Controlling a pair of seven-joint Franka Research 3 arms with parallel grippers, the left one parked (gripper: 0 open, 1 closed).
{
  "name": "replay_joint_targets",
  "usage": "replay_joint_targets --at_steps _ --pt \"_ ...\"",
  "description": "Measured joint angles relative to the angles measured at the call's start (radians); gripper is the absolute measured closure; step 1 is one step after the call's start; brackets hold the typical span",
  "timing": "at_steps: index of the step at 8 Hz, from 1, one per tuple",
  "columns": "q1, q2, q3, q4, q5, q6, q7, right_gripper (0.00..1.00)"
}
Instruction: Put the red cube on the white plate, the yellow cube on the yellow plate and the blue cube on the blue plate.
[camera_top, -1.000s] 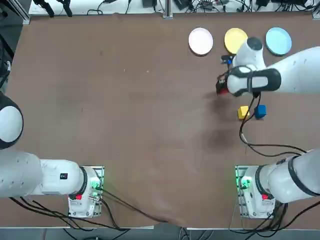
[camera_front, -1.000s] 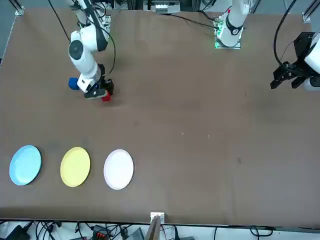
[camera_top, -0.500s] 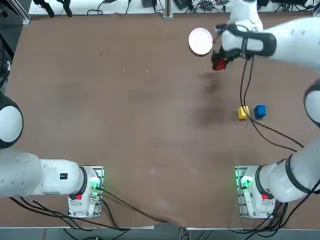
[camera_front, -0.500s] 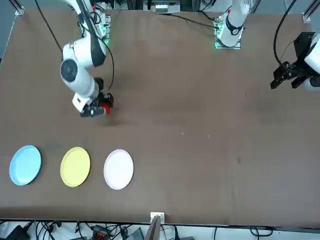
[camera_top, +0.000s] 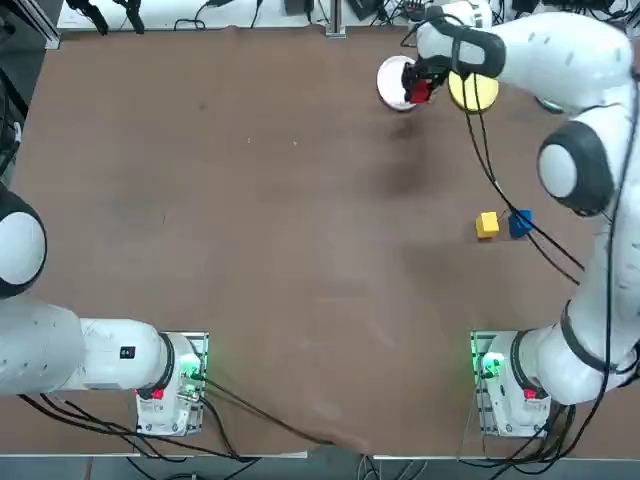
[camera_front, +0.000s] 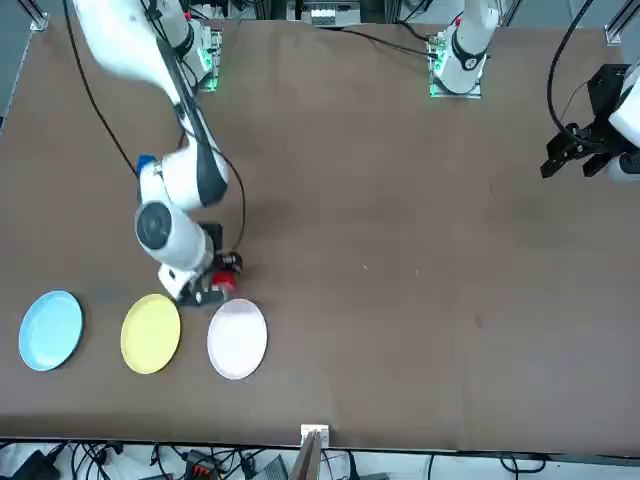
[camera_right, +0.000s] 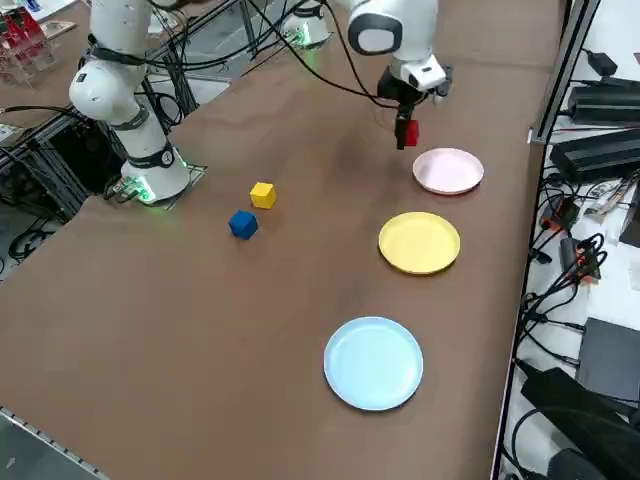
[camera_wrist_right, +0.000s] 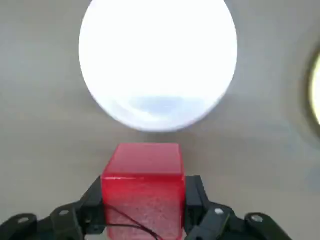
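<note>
The right gripper (camera_wrist_right: 144, 210) is closed on the red cube (camera_wrist_right: 142, 187), its two black fingers (camera_wrist_right: 92, 202) pressed against opposite sides of the block. It hangs above the table (camera_top: 250, 200) at the near edge of the white plate (camera_top: 392, 82), and in the wrist view the cube sits just short of the plate's rim, with brown tabletop showing between them, so it is not over the plate's middle. From the side the cube (camera_right: 408, 131) is clearly off the surface, beside the white plate (camera_right: 448, 170). The three plates stand in a row along the far edge of the table, apart from one another: the white plate furthest left, the yellow plate (camera_right: 419, 242) in the middle and the blue plate (camera_right: 374, 362) furthest right. All three are bare. In the overhead view the arm covers part of the yellow plate (camera_top: 478, 92) and hides the blue plate altogether. The yellow cube (camera_top: 486, 224) and the blue cube (camera_top: 519, 223) rest on the table well nearer the robot than the plates, just beside each other with a small gap, the yellow one on the left and the blue one on the right.
</note>
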Motion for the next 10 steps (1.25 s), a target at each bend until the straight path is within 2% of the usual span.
replay_joint_targets --at_steps 2,3,5,10 --pt "-0.002 0.145 -0.001 0.171 -0.013 0.059 0.0 0.3" --pt "-0.005 0.193 -0.004 0.217 -0.014 0.116 0.0 0.3" --pt "-0.015 0.239 -0.01 0.245 -0.019 0.17 -0.007 0.3" --pt "-0.019 0.289 -0.009 0.247 -0.029 0.215 -0.017 0.3"
